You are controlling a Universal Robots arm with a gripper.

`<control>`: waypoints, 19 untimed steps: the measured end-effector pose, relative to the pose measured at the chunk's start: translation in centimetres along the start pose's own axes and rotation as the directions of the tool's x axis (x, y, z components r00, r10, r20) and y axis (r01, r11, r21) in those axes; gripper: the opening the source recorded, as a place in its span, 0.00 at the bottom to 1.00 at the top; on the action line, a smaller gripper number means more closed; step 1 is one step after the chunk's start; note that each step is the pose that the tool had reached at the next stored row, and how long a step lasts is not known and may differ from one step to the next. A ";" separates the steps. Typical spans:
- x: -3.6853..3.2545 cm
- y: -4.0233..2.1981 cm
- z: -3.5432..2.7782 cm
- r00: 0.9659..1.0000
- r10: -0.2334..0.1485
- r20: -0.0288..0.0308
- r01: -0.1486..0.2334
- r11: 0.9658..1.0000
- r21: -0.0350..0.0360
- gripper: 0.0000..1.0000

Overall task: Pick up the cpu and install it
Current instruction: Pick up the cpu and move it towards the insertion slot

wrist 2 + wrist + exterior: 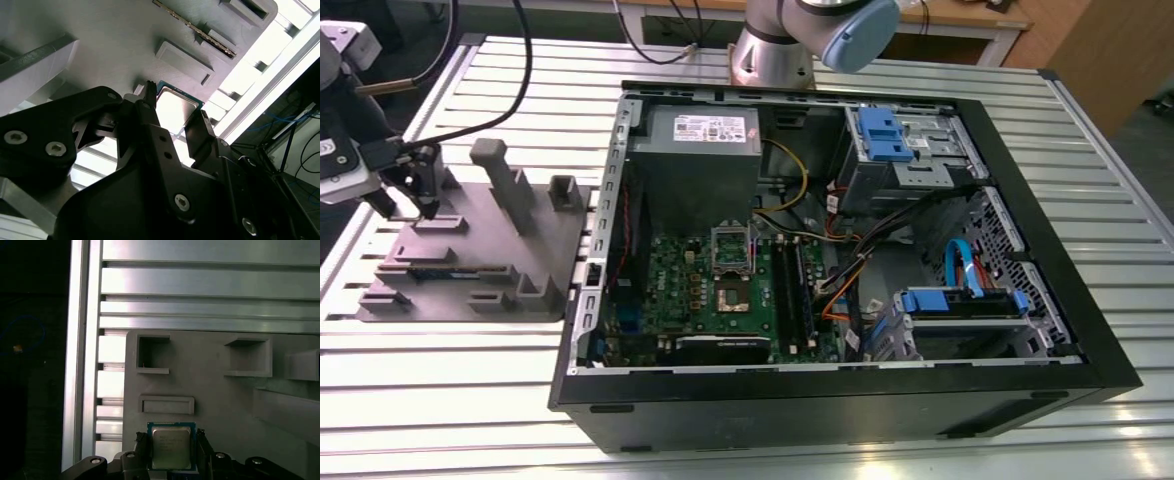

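Broadly: slatted desk (454, 400) carries an open computer case (854, 410) and, on the exterior view's left, a grey parts fixture (520, 235). Hand (403, 208) over the fixture, fingers (141, 447) pinching the cpu (171, 447) by two opposite edges.

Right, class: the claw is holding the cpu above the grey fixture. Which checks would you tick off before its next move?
1. The claw straddles the cpu: ok.
2. The cpu is held flat, metal top up, above the grey fixture: ok.
3. The motherboard socket is uncovered, its frame raised: ok.
4. The cables lie off the socket: ok.
5. The cpu corner mark matches the socket: cannot tell.
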State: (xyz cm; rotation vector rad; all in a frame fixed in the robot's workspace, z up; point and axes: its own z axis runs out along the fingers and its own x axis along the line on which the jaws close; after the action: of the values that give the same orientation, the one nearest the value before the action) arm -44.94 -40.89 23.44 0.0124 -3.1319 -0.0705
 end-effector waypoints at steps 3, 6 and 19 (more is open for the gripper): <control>0.00 0.00 -0.05 1.000 0.000 0.000 0.000 1.000 0.000 0.47; 0.00 0.01 -0.11 1.000 0.000 0.000 0.000 1.000 0.000 0.47; 0.01 0.03 -0.55 1.000 0.000 0.000 0.000 1.000 0.000 0.47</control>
State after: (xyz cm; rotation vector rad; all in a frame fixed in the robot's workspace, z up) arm -44.94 -40.89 23.99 0.0124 -3.1319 -0.0706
